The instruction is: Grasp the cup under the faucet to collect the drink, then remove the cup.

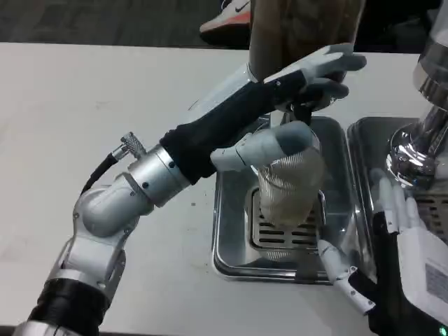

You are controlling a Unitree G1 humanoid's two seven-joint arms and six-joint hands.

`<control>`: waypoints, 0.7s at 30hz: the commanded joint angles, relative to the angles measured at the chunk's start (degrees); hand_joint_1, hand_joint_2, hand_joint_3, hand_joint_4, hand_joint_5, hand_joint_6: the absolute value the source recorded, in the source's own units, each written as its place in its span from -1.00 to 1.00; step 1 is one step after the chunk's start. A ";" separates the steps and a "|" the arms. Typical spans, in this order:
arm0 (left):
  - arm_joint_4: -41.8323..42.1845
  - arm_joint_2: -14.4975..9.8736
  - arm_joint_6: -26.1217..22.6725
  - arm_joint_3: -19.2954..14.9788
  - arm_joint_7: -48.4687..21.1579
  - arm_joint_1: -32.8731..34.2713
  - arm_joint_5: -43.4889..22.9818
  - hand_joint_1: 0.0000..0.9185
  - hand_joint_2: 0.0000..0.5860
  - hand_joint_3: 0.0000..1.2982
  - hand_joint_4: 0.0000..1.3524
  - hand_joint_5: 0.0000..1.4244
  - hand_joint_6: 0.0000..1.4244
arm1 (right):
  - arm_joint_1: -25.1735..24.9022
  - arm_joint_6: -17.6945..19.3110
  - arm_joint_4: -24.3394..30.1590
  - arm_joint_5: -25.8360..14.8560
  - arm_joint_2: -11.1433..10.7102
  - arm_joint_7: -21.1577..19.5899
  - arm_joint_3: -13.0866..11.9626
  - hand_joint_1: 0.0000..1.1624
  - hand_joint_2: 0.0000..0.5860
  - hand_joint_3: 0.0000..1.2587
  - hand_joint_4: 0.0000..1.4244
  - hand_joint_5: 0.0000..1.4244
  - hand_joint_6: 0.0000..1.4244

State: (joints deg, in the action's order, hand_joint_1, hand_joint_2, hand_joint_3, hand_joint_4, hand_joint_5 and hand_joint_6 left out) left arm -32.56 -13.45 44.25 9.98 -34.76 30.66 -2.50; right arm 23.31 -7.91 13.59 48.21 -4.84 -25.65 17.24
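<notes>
Cup [288, 187] on drip tray grate

The cup [287, 187], clear ribbed plastic with a pale, milky look, stands close to upright with a slight tilt, right over the slotted grate [280, 234] at the centre of the steel drip tray [231, 231]. The left hand [280, 143] is open above the cup, fingers spread at the faucet. The faucet [302, 110], a dark spout, sits just above the cup, partly hidden behind that hand. Whether any drink is inside cannot be made out.
</notes>
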 commanded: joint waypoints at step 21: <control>4.46 -2.92 4.51 2.92 3.92 -2.57 7.22 -1.00 -0.65 -0.72 -0.93 -0.68 -0.75 | -3.32 6.19 -1.98 -11.24 -1.93 5.51 -2.97 -0.46 0.20 -1.00 -1.00 -1.00 -0.91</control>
State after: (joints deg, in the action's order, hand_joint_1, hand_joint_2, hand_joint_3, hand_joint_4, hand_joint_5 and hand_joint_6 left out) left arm -29.08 -15.84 47.45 11.89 -30.16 28.57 3.01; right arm 21.16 -4.08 12.87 39.84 -6.22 -21.59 15.17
